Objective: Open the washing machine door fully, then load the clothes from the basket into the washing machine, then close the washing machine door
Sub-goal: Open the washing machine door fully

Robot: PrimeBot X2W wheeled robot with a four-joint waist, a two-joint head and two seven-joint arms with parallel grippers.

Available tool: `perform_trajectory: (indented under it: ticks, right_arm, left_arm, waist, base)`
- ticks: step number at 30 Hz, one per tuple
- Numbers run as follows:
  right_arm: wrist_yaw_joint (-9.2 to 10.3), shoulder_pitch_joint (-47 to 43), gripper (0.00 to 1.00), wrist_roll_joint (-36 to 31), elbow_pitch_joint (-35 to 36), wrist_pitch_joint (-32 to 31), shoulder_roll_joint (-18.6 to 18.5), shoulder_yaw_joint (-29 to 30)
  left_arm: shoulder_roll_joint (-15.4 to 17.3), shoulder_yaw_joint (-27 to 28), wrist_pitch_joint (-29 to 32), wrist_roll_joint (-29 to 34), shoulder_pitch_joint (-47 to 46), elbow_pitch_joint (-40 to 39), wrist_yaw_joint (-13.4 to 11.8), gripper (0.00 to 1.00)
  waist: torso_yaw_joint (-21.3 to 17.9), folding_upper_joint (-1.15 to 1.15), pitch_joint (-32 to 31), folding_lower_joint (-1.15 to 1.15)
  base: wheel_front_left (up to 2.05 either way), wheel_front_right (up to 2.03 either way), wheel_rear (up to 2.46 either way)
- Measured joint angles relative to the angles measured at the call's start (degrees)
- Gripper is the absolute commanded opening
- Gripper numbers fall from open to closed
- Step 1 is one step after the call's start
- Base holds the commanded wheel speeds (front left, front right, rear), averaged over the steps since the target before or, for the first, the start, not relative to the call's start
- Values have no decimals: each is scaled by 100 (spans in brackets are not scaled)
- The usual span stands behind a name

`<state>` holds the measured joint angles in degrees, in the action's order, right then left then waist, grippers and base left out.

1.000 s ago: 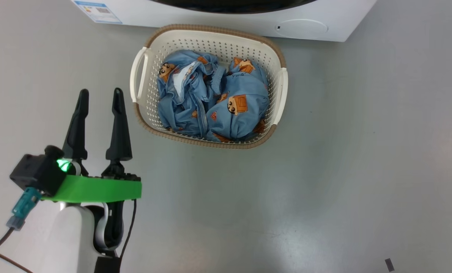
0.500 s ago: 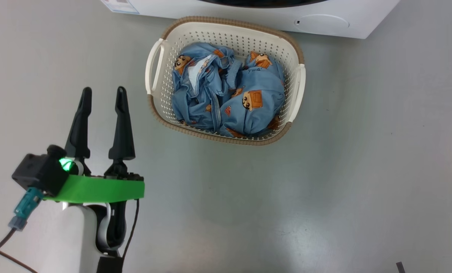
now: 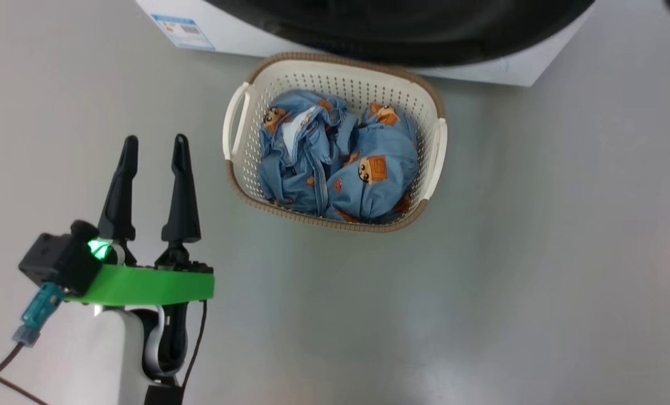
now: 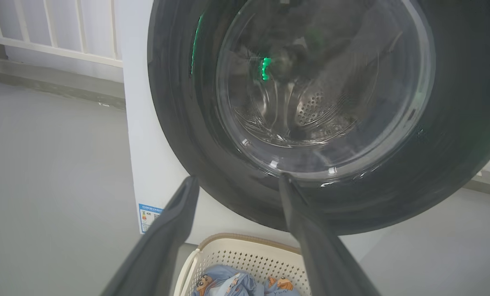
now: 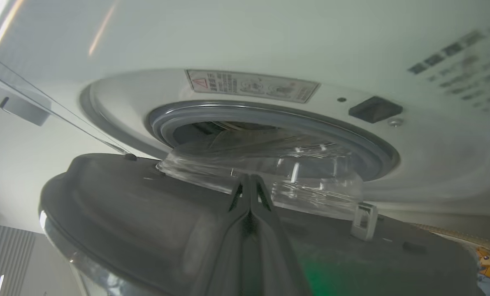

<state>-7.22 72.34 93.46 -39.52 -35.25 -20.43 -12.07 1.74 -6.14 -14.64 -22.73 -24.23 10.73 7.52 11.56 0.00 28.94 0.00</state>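
Door: washing machine door [image 5: 125, 205] ajar, its glass bowl [image 5: 269, 172] just beyond my right jaws.
Right jaws: closed, tips together; I cannot tell whether they grip anything.
Left jaws: open, empty.
Basket [image 3: 335, 56]: ahead and right of my left jaws, on the floor [image 3: 481, 281].
Clothes [image 3: 340, 163]: inside the basket.

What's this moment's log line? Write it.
door: partly open | right gripper: shut, at inner side | left gripper: open, empty | clothes: in basket

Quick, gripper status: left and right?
Left gripper: open, holding nothing.
Right gripper: shut, nothing between its fingers.
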Motion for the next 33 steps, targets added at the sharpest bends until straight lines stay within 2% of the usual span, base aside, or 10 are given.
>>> perform_trajectory:
  ticks: [18, 33]
  right_arm:
    - [0, -2037, 0, 297, 400, -708, 437, -86]
    - [0, -3262, 0, 387, 801, -1110, 782, -77]
  left_arm:
    - [3, 130, 0, -4, 671, 187, 0, 100]
    - [10, 191, 0, 43, 1165, 394, 0, 100]
  waist:
    - [-17, 0, -1121, 0]
    - [379, 0, -1905, 0]
  base:
    - [0, 0, 0]
    - [0, 0, 0]
